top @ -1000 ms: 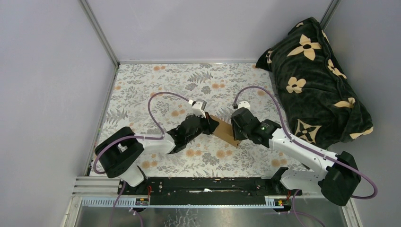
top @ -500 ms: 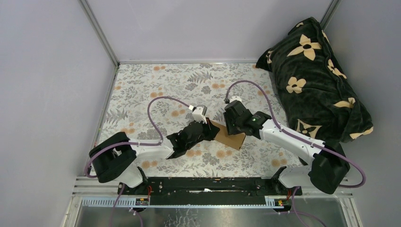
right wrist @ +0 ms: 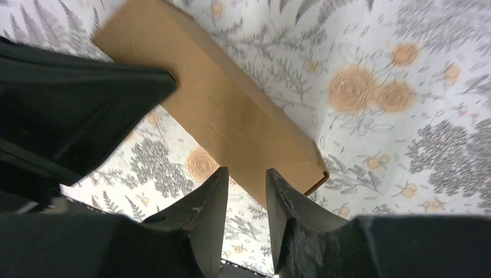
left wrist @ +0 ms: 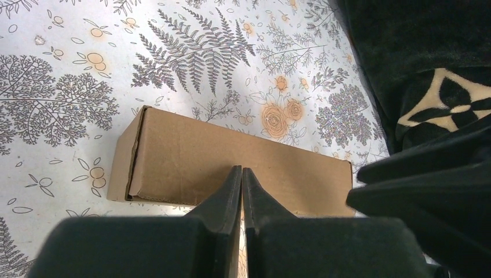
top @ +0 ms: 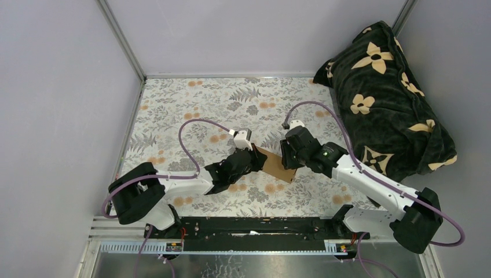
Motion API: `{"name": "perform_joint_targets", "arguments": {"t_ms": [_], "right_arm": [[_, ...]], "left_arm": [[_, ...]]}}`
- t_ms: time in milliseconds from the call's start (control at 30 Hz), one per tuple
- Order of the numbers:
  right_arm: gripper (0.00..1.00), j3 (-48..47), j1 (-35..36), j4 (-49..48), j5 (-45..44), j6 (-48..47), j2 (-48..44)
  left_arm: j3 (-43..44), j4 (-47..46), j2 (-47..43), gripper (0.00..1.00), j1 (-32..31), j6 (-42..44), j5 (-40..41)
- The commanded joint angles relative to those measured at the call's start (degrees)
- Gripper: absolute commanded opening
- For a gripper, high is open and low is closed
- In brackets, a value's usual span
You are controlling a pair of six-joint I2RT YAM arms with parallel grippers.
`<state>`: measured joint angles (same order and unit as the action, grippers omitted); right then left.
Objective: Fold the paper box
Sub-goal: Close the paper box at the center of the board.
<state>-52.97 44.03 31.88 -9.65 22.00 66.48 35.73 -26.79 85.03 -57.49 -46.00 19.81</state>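
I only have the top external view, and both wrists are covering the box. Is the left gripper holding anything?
Observer: No. In the left wrist view the left gripper is shut, fingers together with nothing between them, tips over the top face of the paper box.
Operator: And the right one?
Observer: The right wrist view shows the right gripper open by a narrow gap and empty, above the box near one end.
Operator: Is the box closed up?
Observer: It looks closed and rectangular. The end flap is folded in, with a dark seam along its edge.
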Motion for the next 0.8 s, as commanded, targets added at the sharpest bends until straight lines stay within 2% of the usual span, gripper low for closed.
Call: {"name": "perform_joint_targets", "arguments": {"t_ms": [0,133,333,767], "right_arm": [[0.37,4.28,-0.3,0.17,4.71,2.35,-1.19],[0.36,7.75,-0.35,-2.08,6.01,3.9,-1.36],[0.36,9.74,-0.35,-4.05,3.01,4.52,0.83],[0.37,5.57,-1.04,-6.16,-4.09,0.69,10.13]], "left_arm": [[0.74,6.16,0.44,0.09,-0.01,0.03,3.3],[1.44,6.62,0.78,0.09,-0.02,0.02,3.69],[1.35,6.92,0.32,0.09,-0.07,-0.42,3.09],[-2.74,8.85,-5.74,0.12,-1.91,-1.55,2.96]]}}
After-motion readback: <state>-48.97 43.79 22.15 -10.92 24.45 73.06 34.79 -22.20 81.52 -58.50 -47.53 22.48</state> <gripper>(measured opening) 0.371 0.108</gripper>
